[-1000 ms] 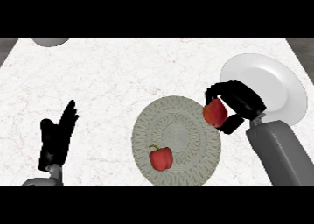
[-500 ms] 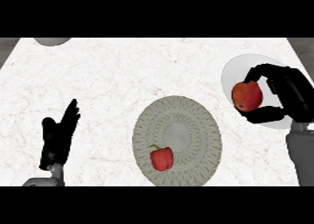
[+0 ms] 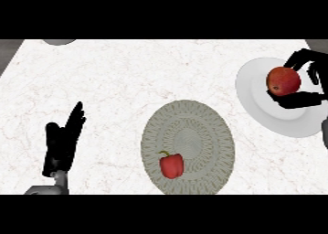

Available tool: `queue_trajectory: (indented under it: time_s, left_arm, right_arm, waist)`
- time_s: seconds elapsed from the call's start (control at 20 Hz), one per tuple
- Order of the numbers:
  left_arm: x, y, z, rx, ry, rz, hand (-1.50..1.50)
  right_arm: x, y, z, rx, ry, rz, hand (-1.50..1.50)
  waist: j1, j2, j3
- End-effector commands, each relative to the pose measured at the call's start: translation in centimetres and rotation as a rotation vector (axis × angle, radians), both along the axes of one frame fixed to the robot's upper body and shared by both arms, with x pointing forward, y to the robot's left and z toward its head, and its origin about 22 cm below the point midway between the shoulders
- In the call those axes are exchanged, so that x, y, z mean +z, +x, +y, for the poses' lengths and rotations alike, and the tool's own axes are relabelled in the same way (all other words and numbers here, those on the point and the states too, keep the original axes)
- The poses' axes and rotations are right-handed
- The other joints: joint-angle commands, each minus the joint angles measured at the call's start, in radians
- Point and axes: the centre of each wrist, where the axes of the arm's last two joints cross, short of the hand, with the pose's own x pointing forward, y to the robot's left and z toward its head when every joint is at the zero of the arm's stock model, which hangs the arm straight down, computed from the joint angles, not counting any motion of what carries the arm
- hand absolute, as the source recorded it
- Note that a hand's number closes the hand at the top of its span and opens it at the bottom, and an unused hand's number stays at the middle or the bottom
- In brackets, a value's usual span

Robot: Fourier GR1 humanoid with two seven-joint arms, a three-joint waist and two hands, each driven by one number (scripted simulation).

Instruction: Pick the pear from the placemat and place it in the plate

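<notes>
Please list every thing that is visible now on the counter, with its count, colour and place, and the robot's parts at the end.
pear: one, red-orange, held above the plate
plate: one, white, right side
placemat: one, grey, round, centre
bell pepper: one, red, on the placemat's near part
round object: one, grey, cut off at the far left edge
counter: one, white marble
left hand: one, black, open, resting at lower left
right hand: one, black, curled round the pear

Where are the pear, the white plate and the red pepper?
pear (image 3: 283, 80), head view, on its reddish front between the fingers.
white plate (image 3: 255, 101), head view, on its bare left rim.
red pepper (image 3: 171, 166), head view, on the middle of its body.
</notes>
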Motion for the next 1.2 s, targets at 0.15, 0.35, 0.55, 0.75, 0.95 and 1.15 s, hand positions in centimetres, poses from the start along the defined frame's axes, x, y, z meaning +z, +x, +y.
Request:
queue_trajectory:
  time_s: [0.15,0.35,0.55,0.75,0.95,1.15]
  left_arm:
    - [0.0,0.2,1.3,-0.012,-0.005,-0.007,0.0]
    - [-0.3,-0.8,-0.1,-0.02,0.007,-0.002,0.0]
    - [0.1,0.8,1.0,-0.022,0.007,-0.008,0.0]
    - [0.6,0.6,-0.9,-0.043,-0.004,0.0,0.0]
    - [0.3,1.6,-0.9,-0.043,-0.003,0.002,0.0]
    - [-0.2,1.1,-2.6,-0.028,-0.007,-0.014,0.0]
  right_arm:
    - [-2.1,3.3,-2.0,-0.048,-0.011,0.062,1.5]
    - [-3.3,4.7,-3.8,-0.086,-0.095,0.148,1.5]
    - [-4.9,4.7,-6.1,-0.042,-0.083,0.299,1.5]
    - [-6.6,4.0,-8.1,-0.002,-0.057,0.455,1.5]
    - [-7.6,4.9,-7.1,0.012,-0.109,0.574,-1.5]
    - [-5.8,4.5,-9.8,0.147,-0.053,0.509,-1.5]
  waist:
    - [0.007,0.002,0.0]
    - [0.018,0.004,0.001]
    - [0.02,0.008,0.001]
    - [0.028,0.009,0.002]
    - [0.03,0.012,0.002]
    - [0.03,0.013,0.002]
